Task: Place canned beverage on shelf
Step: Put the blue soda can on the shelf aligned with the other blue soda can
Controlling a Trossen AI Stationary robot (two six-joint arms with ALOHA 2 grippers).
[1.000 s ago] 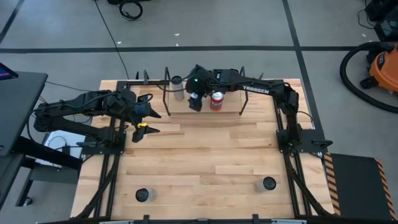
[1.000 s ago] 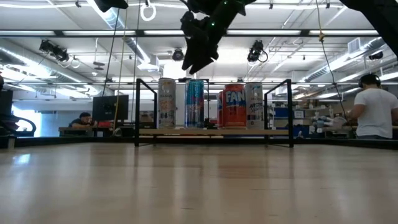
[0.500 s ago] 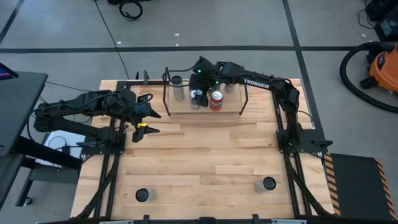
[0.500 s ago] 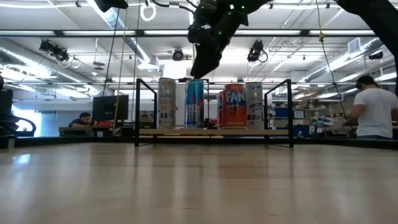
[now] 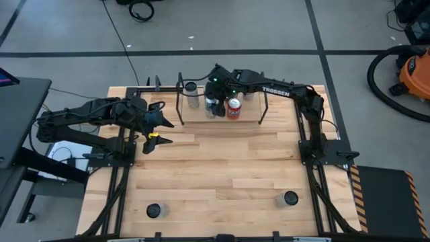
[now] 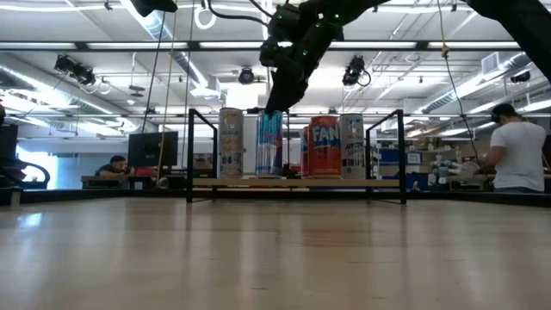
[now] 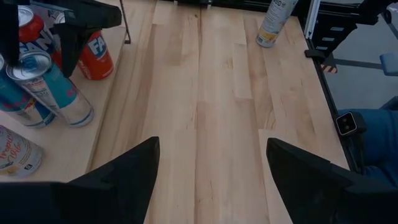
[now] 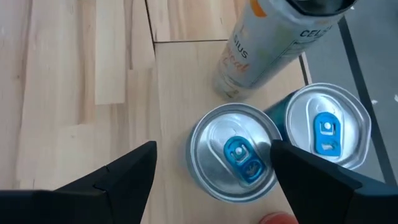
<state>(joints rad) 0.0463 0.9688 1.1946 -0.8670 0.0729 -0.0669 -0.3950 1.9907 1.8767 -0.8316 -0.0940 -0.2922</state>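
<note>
Blue-tabbed can [image 8: 235, 154] on the shelf [image 5: 201, 118] sat between the right end effector's [image 8: 211, 165] spread fingers; neighbouring cans crowded it, so any sideways drift risked toppling one.

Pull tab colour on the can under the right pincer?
Blue tab on the can; right wrist view shows it best.
</note>
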